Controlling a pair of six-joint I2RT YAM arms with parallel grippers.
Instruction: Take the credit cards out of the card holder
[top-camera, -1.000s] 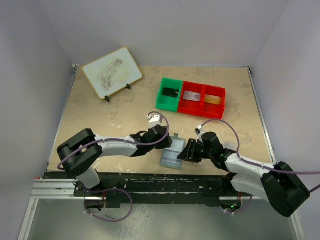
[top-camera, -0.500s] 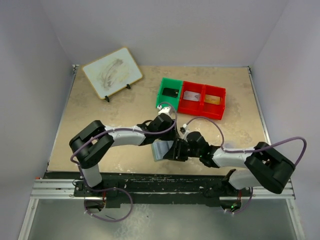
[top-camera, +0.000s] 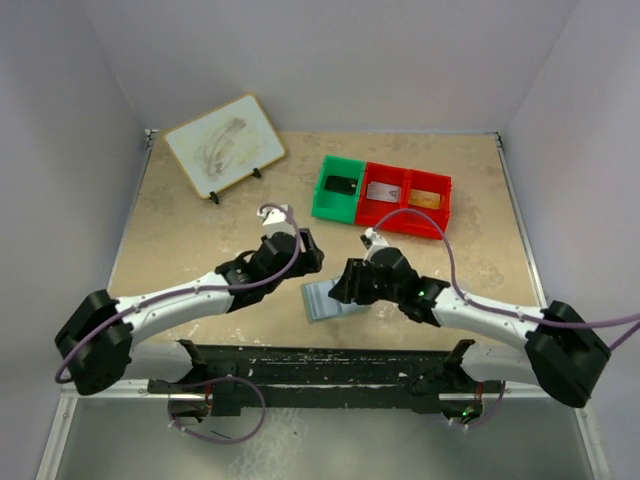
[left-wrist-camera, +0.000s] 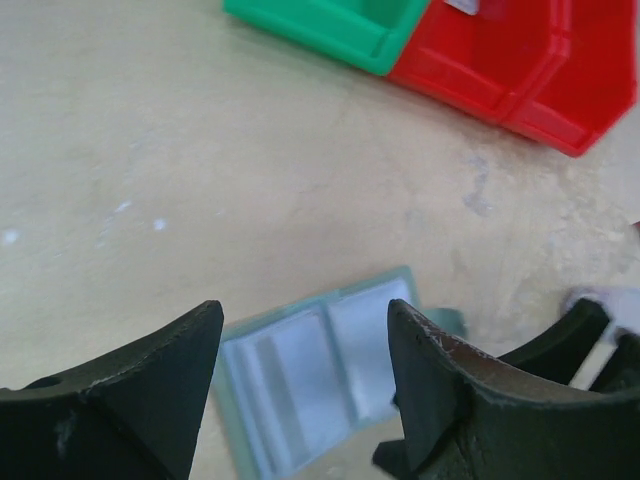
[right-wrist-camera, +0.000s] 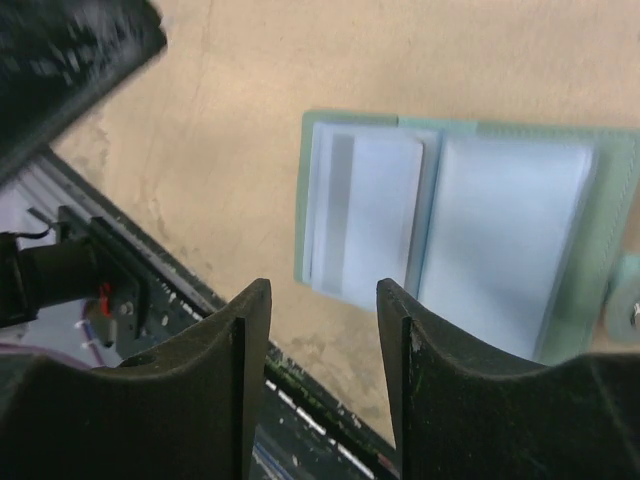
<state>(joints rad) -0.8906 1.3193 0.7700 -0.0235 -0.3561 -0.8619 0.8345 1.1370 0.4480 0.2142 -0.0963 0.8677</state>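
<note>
The card holder (top-camera: 328, 298) lies open and flat near the table's front edge, its pale blue-grey inside up. It also shows in the left wrist view (left-wrist-camera: 315, 370) and the right wrist view (right-wrist-camera: 450, 225), where its left panel has a grey stripe; I cannot tell whether a card is inside. My left gripper (top-camera: 306, 262) is open and empty, just behind and left of the holder (left-wrist-camera: 305, 312). My right gripper (top-camera: 343, 288) is open and empty over the holder's right end, with its fingertips over the middle.
A green bin (top-camera: 322, 190) with a dark card and a red two-part bin (top-camera: 405, 216) with a silver and an orange card stand at the back middle. A small whiteboard (top-camera: 224, 145) leans at the back left. The black front rail (top-camera: 320, 360) runs just below the holder.
My left gripper has pulled back left off the holder. My right gripper has moved left and slightly back. The holder has shifted a little left and now lies open.
</note>
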